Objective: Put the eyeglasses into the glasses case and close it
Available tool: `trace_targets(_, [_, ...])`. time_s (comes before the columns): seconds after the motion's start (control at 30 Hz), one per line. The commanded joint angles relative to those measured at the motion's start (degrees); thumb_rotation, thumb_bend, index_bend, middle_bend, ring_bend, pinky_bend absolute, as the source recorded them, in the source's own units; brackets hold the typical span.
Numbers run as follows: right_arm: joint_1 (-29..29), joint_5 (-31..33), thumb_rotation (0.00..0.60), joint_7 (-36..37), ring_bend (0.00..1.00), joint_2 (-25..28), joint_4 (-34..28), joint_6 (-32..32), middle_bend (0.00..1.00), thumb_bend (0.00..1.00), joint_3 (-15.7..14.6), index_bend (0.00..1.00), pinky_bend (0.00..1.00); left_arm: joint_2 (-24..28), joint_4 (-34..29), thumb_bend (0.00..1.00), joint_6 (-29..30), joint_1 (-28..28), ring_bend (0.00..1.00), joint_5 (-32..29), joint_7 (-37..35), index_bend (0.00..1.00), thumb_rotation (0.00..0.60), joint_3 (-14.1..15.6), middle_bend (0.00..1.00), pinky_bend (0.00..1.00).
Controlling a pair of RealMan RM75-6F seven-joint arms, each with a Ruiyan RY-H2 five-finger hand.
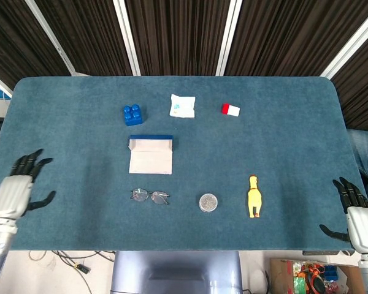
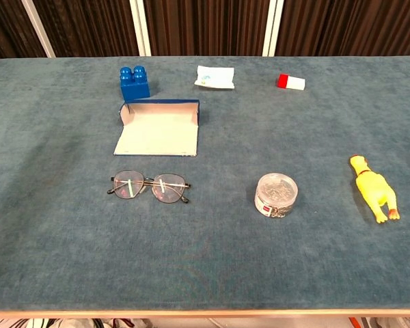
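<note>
- Left hand (image 1: 15,191) of mine hangs over the near left edge of the table (image 1: 61,122), fingers spread wide and holding nothing; only the head view shows it.
- Right hand (image 1: 356,214) sits off the near right corner, fingers also apart and empty.
- One pair of eyeglasses (image 2: 150,186) lies flat on the cloth, arms folded in, just nearer to me than the glasses case (image 2: 158,128); the two are close but not touching.
- One case, lying open with its pale inside up and its blue lid wall standing at the far side.
- Around them I count one blue brick (image 2: 134,82) just beyond the case, one white packet (image 2: 214,77), one red-and-white block (image 2: 290,82), one round clear tub (image 2: 277,193) and one yellow rubber chicken (image 2: 376,189).
- Risk, as I judge it: the thin wire frame lies flush on soft cloth, so my fingers may slide over it or push it away instead of lifting it.
- A pinch on a lens rather than the rim could smear or twist the frame.
- The case looks light; nudging it while setting the glasses in could shove it into the brick, or tip the lid shut early.
</note>
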Motion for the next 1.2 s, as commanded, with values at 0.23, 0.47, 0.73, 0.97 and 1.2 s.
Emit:
trace_targets(0.23, [0.02, 0.33, 0.600, -0.10, 0.05, 0.04, -0.23, -0.17, 0.00, 0.09, 0.05, 0.00, 0.19, -1.33, -5.89, 0.26, -21.42, -18.58, 0.00, -17.64, 13.00, 0.24, 0.600, -5.20, 0.05, 0.00])
trace_targets(0.47, [0.02, 0.34, 0.600, -0.31, 0.05, 0.02, -0.23, -0.10, 0.00, 0.09, 0.08, 0.00, 0.19, -10.28, -2.44, 0.26, -22.34, -26.97, 0.00, -30.09, 22.63, 0.30, 0.600, -4.85, 0.07, 0.00])
trace_targets(0.73, [0.02, 0.27, 0.600, -0.07, 0.05, 0.08, -0.16, -0.05, 0.00, 0.09, 0.10, 0.00, 0.19, -18.91, 1.71, 0.27, -18.93, -31.82, 0.00, -37.07, 29.91, 0.33, 0.600, -2.41, 0.07, 0.00])
trace_targets(0.97, [0.00, 0.50, 0.600, 0.54, 0.05, 0.27, -0.13, -0.04, 0.00, 0.09, 0.26, 0.00, 0.19, -24.16, 5.26, 0.32, -16.93, -34.31, 0.00, -40.04, 32.62, 0.36, 0.600, -1.31, 0.07, 0.00])
trace_targets(1.2, [0.03, 0.41, 0.600, 0.86, 0.05, 0.41, -0.10, -0.11, 0.00, 0.09, 0.24, 0.00, 0.19, -27.49, 7.58, 0.32, -16.58, -35.80, 0.00, -41.35, 33.83, 0.42, 0.600, -0.18, 0.08, 0.00])
